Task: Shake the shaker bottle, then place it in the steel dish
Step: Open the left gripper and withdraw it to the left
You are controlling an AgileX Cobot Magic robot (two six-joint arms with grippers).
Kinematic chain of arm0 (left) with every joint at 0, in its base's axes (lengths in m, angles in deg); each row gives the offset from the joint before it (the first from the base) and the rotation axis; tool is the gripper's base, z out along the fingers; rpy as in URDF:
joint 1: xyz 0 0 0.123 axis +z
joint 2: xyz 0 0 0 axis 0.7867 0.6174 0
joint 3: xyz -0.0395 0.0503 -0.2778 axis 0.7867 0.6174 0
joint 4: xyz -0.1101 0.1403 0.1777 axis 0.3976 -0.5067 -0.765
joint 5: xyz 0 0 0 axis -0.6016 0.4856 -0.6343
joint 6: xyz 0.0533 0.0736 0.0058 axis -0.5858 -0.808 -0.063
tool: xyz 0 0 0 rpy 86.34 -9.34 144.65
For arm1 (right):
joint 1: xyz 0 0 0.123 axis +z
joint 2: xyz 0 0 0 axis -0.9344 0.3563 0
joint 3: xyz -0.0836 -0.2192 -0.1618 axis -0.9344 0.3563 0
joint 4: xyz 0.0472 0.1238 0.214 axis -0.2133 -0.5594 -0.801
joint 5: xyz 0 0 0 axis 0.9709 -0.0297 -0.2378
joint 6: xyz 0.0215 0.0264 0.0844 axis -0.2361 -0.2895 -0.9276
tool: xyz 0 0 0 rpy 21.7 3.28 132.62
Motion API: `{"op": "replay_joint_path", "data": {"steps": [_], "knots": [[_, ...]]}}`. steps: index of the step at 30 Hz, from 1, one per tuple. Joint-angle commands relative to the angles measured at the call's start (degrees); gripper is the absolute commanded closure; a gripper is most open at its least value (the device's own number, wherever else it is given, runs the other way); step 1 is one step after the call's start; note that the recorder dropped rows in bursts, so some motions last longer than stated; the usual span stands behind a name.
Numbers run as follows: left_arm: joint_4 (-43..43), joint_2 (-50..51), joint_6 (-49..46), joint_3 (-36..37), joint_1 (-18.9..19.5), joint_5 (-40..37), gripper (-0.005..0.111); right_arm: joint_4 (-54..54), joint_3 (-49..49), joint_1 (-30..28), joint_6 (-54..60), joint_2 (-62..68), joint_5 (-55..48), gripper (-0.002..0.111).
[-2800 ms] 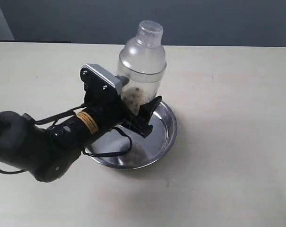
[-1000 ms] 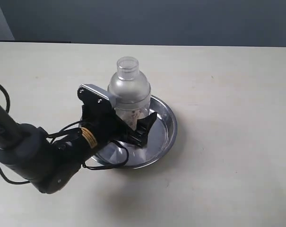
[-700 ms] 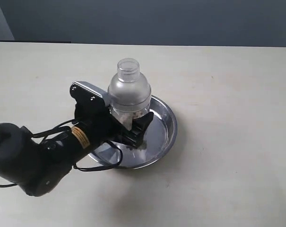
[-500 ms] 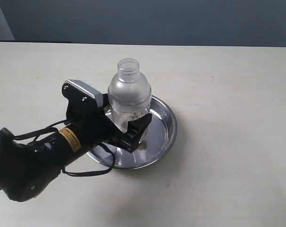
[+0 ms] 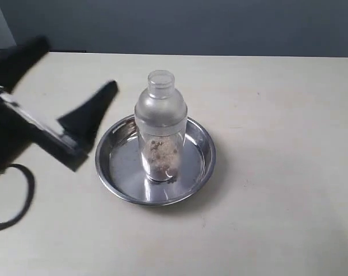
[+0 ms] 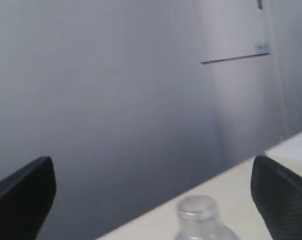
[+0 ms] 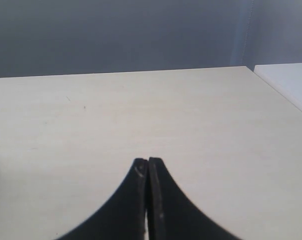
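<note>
The shaker bottle (image 5: pixel 160 129) stands upright on the flat bottom of the steel dish (image 5: pixel 206 154), with brown granules low inside it. Nothing is touching it. My left gripper (image 5: pixel 76 66) is open and blurred, raised off to the left of the dish, well apart from the bottle. In the left wrist view the bottle's round cap (image 6: pixel 196 210) shows low between the spread left gripper (image 6: pixel 151 170) fingers. My right gripper (image 7: pixel 148 161) is shut with nothing in it, over bare table; it is outside the exterior view.
The beige table (image 5: pixel 277 115) runs back to a dark grey wall (image 5: pixel 220 23). A black cable (image 5: pixel 18 195) from the left arm loops over the table near the front left.
My left gripper has let go of the bottle, opened wide and pulled back up and to the left. The bottle stays upright in the dish.
</note>
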Motion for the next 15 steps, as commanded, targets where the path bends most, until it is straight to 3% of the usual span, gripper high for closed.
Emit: {"op": "replay_joint_path", "data": {"steps": [1,5,9,12,15], "knots": [[12.9,-17.3,-14.8,2.4,0.2,-12.5,0.005,0.0,0.1,-0.2,0.1,-0.3,0.7,0.109],[31.0,-29.7,-37.6,2.4,2.1,-29.5,0.013,0.0,0.1,-0.2,0.1,-0.3,0.7,0.109],[51.7,-35.0,-53.1,2.4,2.4,-34.3,0.034,0.0,0.1,-0.2,0.1,-0.3,0.7,0.109],[57.3,-35.5,-61.2,2.4,2.4,-34.4,0.045,0.0,0.1,-0.2,0.1,-0.3,0.7,0.109],[58.7,-35.5,-62.6,2.4,2.4,-37.0,0.047,0.0,0.1,-0.2,0.1,-0.3,0.7,0.109]]}}
